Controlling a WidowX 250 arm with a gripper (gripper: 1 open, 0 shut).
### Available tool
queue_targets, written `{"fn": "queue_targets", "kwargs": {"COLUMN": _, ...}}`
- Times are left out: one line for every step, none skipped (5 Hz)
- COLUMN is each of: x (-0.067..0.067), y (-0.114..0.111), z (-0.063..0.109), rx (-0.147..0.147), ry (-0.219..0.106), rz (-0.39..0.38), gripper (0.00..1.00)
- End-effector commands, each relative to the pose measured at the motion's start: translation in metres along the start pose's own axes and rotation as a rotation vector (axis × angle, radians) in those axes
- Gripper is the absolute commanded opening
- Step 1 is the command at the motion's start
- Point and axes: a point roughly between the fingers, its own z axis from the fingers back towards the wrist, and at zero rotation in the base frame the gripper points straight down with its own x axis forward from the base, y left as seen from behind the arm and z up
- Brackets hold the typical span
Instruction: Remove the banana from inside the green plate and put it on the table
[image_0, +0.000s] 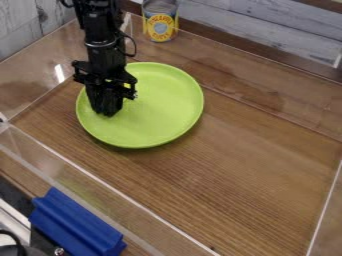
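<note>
Plate (163, 112) lime grn; table (227, 170) brn w/ wood grain; block (76, 224) blue.

Large round lime-green plastic plate (160, 115) near the left edge of the brown wood-grain tabletop (227, 170). Black metal robot gripper (110, 106), closed, low over the plate's left part. Metal can with yellow label (160, 20) behind, toward the far edge. Blue blocky object (76, 224) by the near-left corner.
</note>
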Motion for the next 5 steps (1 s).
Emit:
{"fn": "queue_targets", "kwargs": {"x": -0.0013, "y": -0.0049, "z": 0.0044, "rx": 0.003, "ry": -0.008, "rz": -0.013, "gripper": 0.0}}
{"fn": "queue_targets", "kwargs": {"x": -0.0018, "y": -0.0068, "z": 0.0046, "rx": 0.003, "ry": -0.007, "rz": -0.019, "gripper": 0.0}}
{"fn": "queue_targets", "kwargs": {"x": -0.0022, "y": -0.0086, "z": 0.0048, "rx": 0.003, "ry": -0.005, "rz": -0.024, "gripper": 0.0}}
{"fn": "queue_targets", "kwargs": {"x": -0.0025, "y": -0.0105, "z": 0.0048, "rx": 0.004, "ry": -0.003, "rz": -0.03, "gripper": 0.0}}
{"fn": "queue_targets", "kwargs": {"x": -0.0029, "y": -0.0123, "z": 0.0046, "rx": 0.004, "ry": -0.001, "rz": -0.035, "gripper": 0.0}}
